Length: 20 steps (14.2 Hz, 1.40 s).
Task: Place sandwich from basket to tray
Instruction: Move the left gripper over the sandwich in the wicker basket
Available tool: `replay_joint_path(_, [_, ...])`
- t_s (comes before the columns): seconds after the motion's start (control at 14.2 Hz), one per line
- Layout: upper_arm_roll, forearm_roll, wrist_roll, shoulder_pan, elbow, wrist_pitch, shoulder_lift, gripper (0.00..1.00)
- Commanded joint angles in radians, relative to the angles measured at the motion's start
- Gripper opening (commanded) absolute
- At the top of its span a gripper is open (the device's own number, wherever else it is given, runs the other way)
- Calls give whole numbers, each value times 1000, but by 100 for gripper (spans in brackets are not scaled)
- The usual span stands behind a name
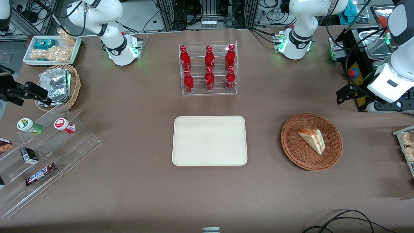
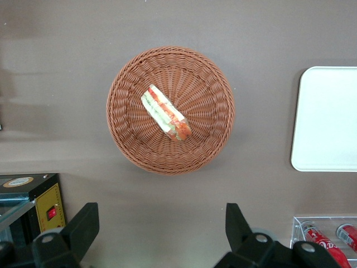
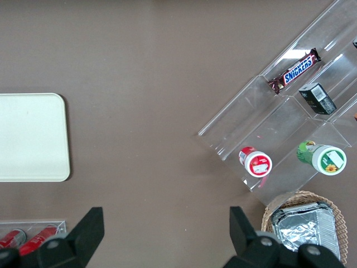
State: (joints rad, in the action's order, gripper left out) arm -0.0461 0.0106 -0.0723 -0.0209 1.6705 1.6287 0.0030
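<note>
Gripper [image 2: 160,237] on my working arm is spread wide, the two black fingers [image 2: 83,226] standing far apart with nothing between them and nothing touching them. From the wrist camera I look straight down past those fingers onto bare brown tablecloth [image 2: 268,33], so the hand hangs well above the table and off the basket rather than over its middle. In the front view I can only make out the dark hand [image 1: 347,94] at the working arm's end of the table, farther from the front camera than the basket and clear of it.

I see the sandwich [image 2: 165,112] lying in the reddish-brown wicker basket [image 2: 125,131], about at its centre, on its side, with the red and green filling layers facing up toward the wrist camera. From the front, the sandwich [image 1: 312,140] shows as a pale wedge with a red edge, wholly inside the basket [image 1: 292,147].

Beside the basket, toward the parked arm, sits the cream rectangular tray [image 1: 209,140], flat on the cloth and apart from the basket, with a strip of bare cloth between them. Farther from the front camera than the tray stands a clear acrylic rack [image 1: 186,92] with six red soda bottles [image 1: 209,58] upright in two rows.
</note>
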Motion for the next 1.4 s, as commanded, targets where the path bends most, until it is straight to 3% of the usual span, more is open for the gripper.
replay_joint_path(0.0, [0,40,11,-5,-9,0,2,100])
replay_joint_path(0.77, [0,40,-3,-10,69,28,52,100])
replay_joint_path(1.12, [2,40,-14,-5,276,323,135,100])
replay_joint_path(1.33, [3,42,-110,-2,340,460,184,100])
